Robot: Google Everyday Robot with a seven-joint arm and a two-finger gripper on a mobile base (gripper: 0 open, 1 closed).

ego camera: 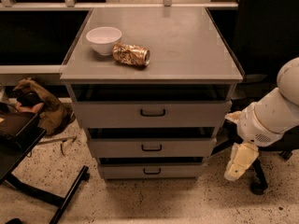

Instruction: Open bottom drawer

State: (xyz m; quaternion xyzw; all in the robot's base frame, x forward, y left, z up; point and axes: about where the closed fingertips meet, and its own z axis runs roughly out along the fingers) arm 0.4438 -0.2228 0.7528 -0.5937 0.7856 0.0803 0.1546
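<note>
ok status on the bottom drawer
Gripper low, right of cabinet, off the handle. Bottom drawer untouched. Chair caster beside gripper.

One grey cabinet (187,45) has three drawers with one loop handle each, the bottom drawer (177,171) lowest. On the cabinet's top sit one white bowl (103,39) and one crushed can (131,55). One gripper (236,168) hangs right of the cabinet, beside its lower drawers.

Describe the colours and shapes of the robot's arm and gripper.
The arm, at the right edge, is white, built of smooth rounded sections, with a dotted patch near the wrist. The gripper, low to the right of the bottom drawer, is cream and blocky. No cables or lettering show.
</note>
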